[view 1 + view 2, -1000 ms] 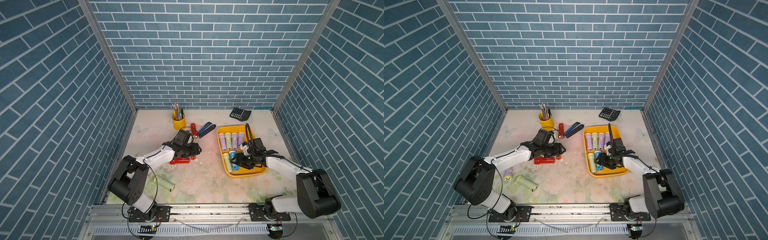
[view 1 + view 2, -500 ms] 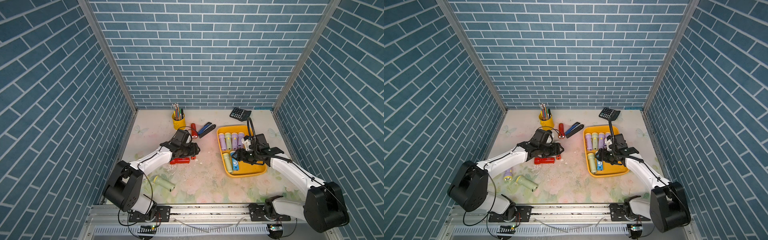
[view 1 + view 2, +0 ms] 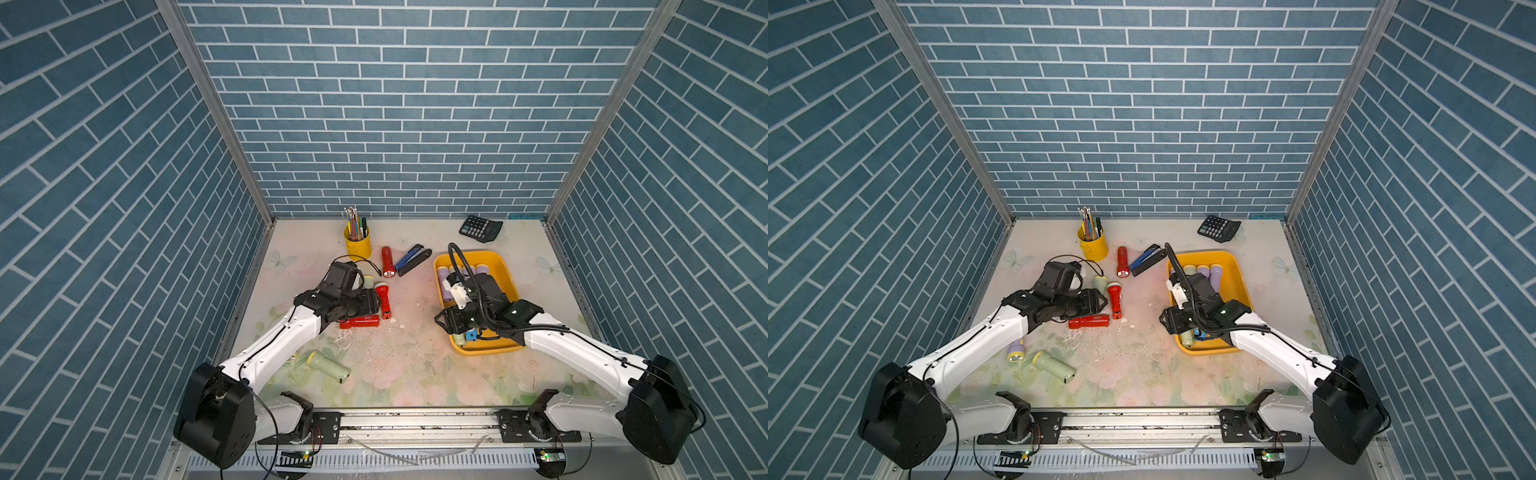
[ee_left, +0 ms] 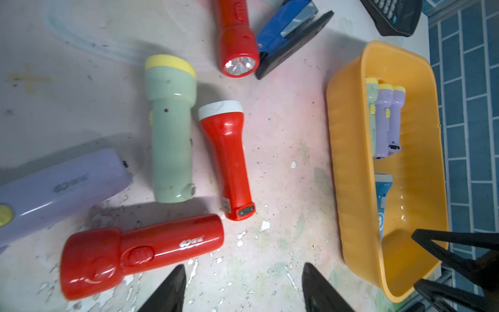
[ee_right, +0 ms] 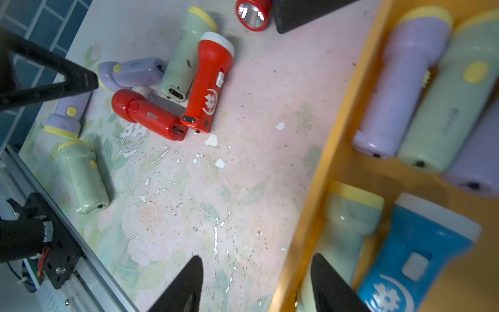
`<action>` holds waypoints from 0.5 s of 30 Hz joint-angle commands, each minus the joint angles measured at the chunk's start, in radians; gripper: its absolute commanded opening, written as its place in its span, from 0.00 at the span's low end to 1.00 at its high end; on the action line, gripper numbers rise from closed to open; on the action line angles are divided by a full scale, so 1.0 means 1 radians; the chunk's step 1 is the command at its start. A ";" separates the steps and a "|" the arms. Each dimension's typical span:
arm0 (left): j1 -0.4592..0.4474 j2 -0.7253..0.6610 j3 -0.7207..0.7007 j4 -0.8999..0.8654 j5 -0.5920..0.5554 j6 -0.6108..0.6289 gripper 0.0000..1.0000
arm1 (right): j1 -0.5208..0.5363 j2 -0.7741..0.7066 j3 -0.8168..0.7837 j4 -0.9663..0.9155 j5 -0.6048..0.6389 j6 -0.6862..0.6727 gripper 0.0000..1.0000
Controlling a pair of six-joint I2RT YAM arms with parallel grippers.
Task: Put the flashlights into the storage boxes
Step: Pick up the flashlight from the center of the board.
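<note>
Tray [image 3: 498, 266], shallow yellow plastic, sits at the right in both top views with lilac plastic flashlights [image 3: 1216, 274] inside; red plastic flashlights [image 3: 1089, 322] lie on the floral table [image 3: 1142, 365] left of it. Your left wrist view shows the left gripper [image 4: 243, 283] spread and empty above bare table. Your right wrist view shows the right gripper [image 5: 256, 281] parted, empty, astride the tray's wall, a blue plastic flashlight [image 5: 415, 256] inside.
</note>
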 commanded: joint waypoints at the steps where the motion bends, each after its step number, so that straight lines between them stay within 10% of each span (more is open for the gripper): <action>1: 0.047 -0.048 -0.034 -0.064 0.012 0.014 0.70 | 0.081 0.053 0.045 0.127 0.026 -0.148 0.64; 15: 0.245 -0.115 -0.116 -0.059 0.131 0.005 0.70 | 0.274 0.327 0.143 0.299 -0.240 -0.583 0.64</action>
